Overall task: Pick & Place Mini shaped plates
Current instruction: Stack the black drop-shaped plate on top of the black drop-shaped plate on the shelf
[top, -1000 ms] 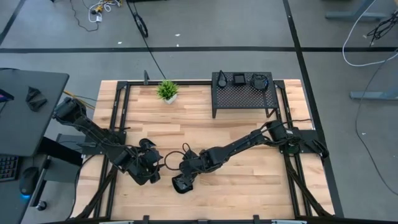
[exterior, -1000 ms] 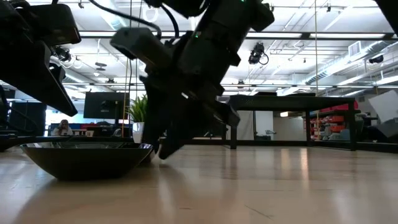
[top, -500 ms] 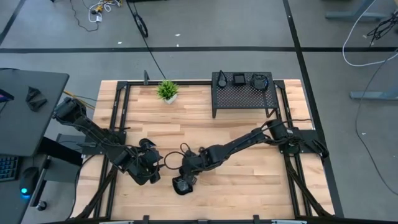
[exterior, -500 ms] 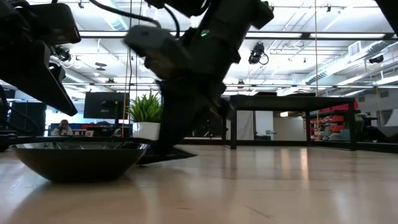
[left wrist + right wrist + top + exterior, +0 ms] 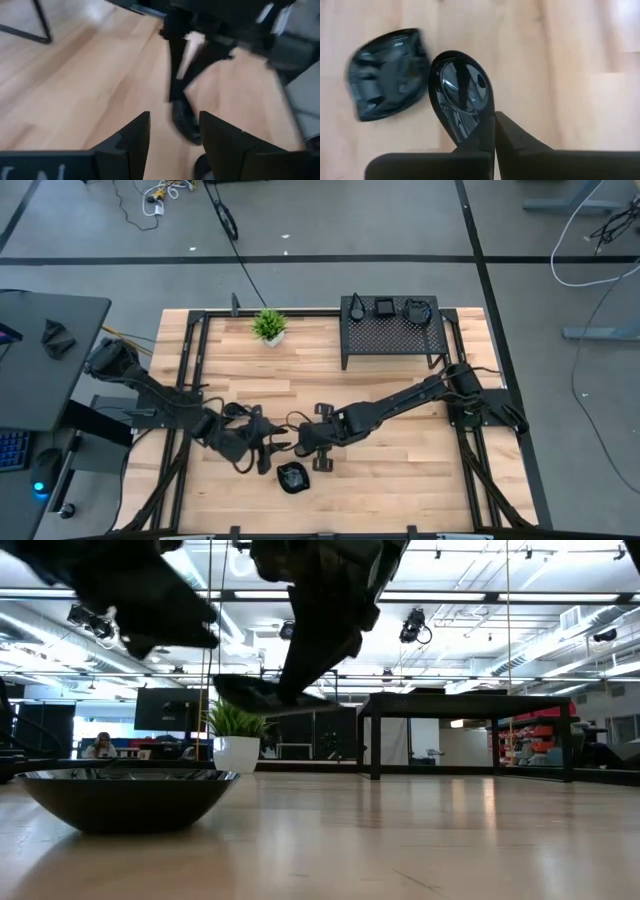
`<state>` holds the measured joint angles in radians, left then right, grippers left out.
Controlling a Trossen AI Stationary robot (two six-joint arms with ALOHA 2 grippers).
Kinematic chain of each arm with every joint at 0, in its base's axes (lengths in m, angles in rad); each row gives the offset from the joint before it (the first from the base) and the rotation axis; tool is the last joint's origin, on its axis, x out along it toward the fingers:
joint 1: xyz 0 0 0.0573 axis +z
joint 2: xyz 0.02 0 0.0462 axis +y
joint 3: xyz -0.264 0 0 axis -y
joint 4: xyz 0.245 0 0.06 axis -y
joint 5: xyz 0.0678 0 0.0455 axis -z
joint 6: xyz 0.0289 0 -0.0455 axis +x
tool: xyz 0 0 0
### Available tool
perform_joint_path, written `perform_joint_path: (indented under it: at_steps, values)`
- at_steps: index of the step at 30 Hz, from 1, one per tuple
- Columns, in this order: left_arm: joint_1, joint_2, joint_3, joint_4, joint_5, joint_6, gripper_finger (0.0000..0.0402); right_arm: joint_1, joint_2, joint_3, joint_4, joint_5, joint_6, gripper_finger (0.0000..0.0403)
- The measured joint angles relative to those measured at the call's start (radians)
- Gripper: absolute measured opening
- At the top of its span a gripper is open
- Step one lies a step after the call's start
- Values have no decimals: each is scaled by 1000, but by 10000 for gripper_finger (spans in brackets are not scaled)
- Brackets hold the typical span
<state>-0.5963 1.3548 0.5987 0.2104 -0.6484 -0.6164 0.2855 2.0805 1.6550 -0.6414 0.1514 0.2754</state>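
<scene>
**Lifting a teardrop plate clear of the bench**

Pinching the narrow tail of a teardrop plate [image 5: 460, 95], the right gripper [image 5: 322, 452] had its fingers clenched on the rim, and the plate's long axis ran straight out ahead of the fingertips, with the round bowl end farthest from them. In the low view the plate [image 5: 262, 695] hung above the bench [image 5: 420, 840], tilted a little, touching nothing below. The coming placement would probably turn on that overhang: the bowl end leads, so it would meet any surface first.

The right arm was clearly the nearer one, since it held the plate. The left gripper [image 5: 252, 452] sat just to the left of it near the front middle of the bench, its fingers [image 5: 131, 142] released and spread with nothing between them.

A second plate [image 5: 292, 477], leaf-shaped with two pointed corners, lay on the bench just nearer than both grippers; in the right wrist view this second plate [image 5: 385, 75] rested close beside the held one.

The teardrop plate looked glossy black, smooth and shallow, with ceiling lights reflected in its hollow. That sheen suggests a slippery surface under a thin edge grip.
</scene>
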Motion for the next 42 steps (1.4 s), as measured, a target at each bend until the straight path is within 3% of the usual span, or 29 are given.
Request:
perform_joint_path:
  at_steps: [8, 14, 17, 22, 27, 31, 36, 42]
  values:
    - [121, 3, 0, 38, 226, -42, 177, 3, -19, 0, -17, 128, 0, 5]
    - [155, 30, 0, 60, 252, 2, 177, 3, -20, 0, -2, 126, 0, 5]
    - [165, 48, -1, 59, 253, 5, 177, 0, -21, 0, -34, 76, -36, 5]
    - [167, 54, -1, 57, 254, 5, 177, -3, -21, -1, -149, -10, -265, 4]
    - [166, 54, -1, 56, 254, 4, 177, -3, -23, -58, -189, -192, -682, 5]
    - [166, 54, -1, 54, 254, 4, 177, 2, -23, -143, -200, -209, -979, 9]
    - [166, 53, -1, 54, 254, 2, 177, 0, -23, -200, -201, -136, -1115, 11]
    - [166, 53, -1, 54, 254, 2, 177, -1, -23, -209, -212, -103, -1129, 17]
